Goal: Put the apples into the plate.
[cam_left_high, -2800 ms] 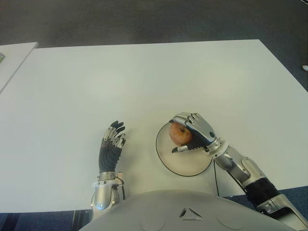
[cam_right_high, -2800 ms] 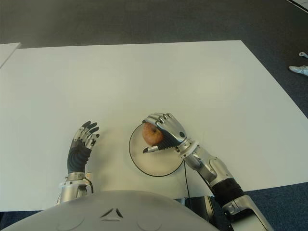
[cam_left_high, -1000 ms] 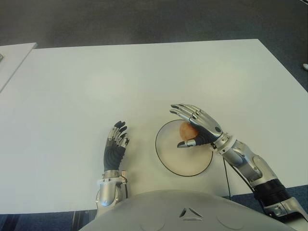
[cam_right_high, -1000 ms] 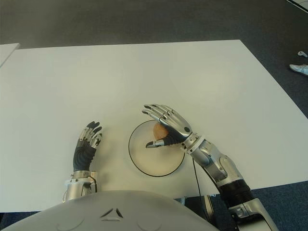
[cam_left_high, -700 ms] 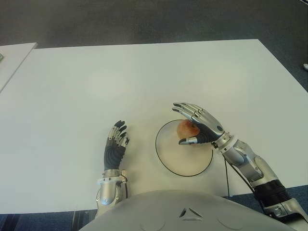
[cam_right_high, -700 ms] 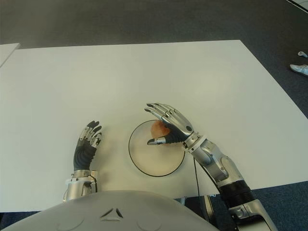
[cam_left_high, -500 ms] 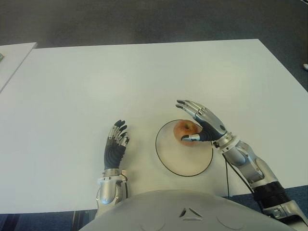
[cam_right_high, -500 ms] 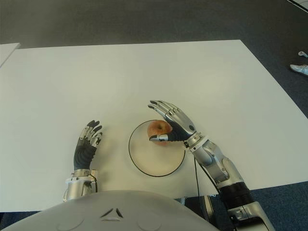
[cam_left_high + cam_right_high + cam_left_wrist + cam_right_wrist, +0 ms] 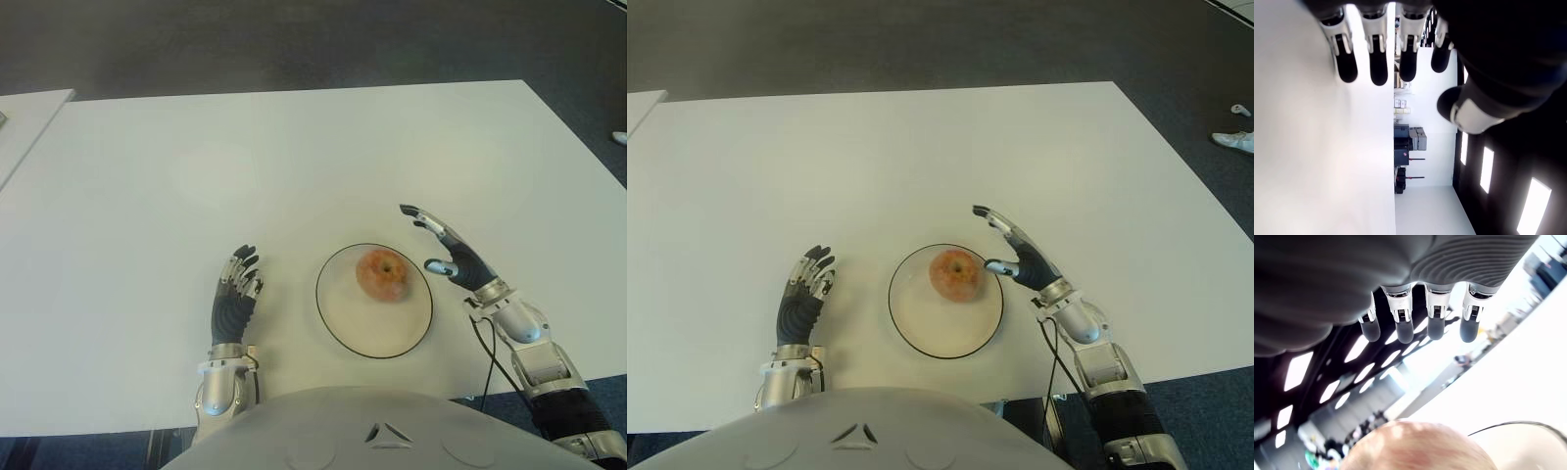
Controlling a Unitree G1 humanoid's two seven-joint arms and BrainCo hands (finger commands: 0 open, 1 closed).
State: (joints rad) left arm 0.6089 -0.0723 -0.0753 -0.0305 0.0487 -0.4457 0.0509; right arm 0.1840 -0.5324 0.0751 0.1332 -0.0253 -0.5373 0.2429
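Eye views: a red apple [image 9: 382, 274] sits alone toward the far side of a round white plate [image 9: 343, 328] on the white worktop [image 9: 294, 157], nothing touching it, so the placing looks done. The right hand [image 9: 446, 257] shows just right of the plate, fingers straight and spread, empty, set clear of the apple. The left hand [image 9: 235, 294] shows left of the plate, fingers loosely extended, holding nothing, idle.

Left wrist view: four fingertips [image 9: 1377, 68] and a thumb hang relaxed beside the pale worktop, gripping nothing.

Right wrist view: extended fingers [image 9: 1404, 328] stand apart from the apple [image 9: 1415, 445], with the plate rim [image 9: 1528, 426] beside it.

Half a second earlier the right hand arched over the apple with its thumb at it; now it has drawn back to the right, leaving the apple fully uncovered.
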